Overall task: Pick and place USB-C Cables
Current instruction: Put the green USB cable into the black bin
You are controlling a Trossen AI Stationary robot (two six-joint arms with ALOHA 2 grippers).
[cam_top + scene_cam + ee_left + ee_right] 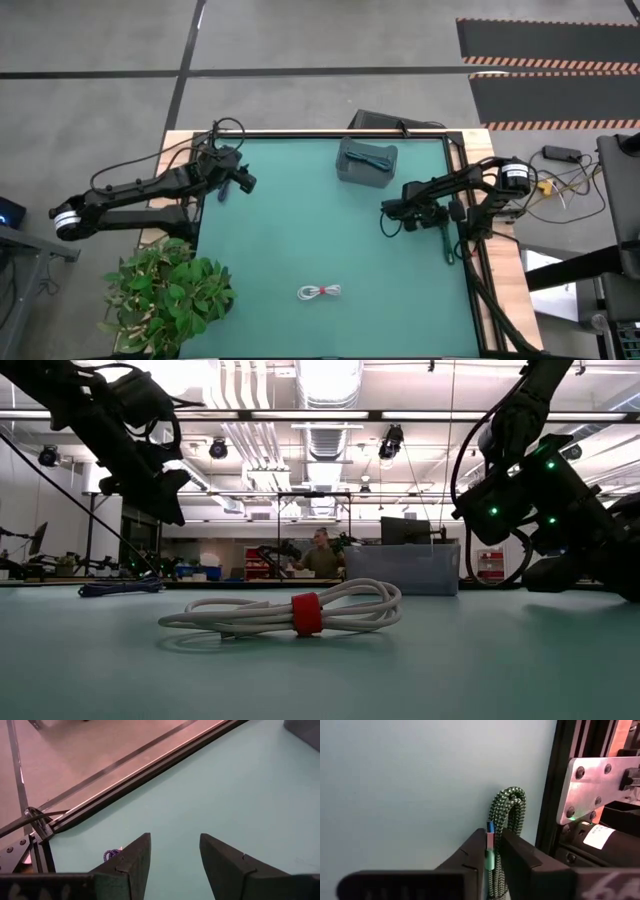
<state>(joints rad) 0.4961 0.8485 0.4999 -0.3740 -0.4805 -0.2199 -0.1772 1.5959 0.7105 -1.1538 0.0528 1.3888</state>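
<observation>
Right gripper (492, 857) is at the table's right edge, fingers pinched nearly together on the teal-green braided cable bundle (506, 815), which lies along the black edge rail (555, 780). Looks like a grip on the connector end only, though the contact is partly hidden. Lift straight up and slowly so the loops clear the rail, then carry to the grey translucent rectangular bin (367, 161) at the far centre. Left gripper (172, 860) hovers at the far left, fingers partly open, holding nothing; the dark blue cable bundle (113, 854) lies just beside it. White cable bundle with red band (320, 292) lies near centre, untouched.
</observation>
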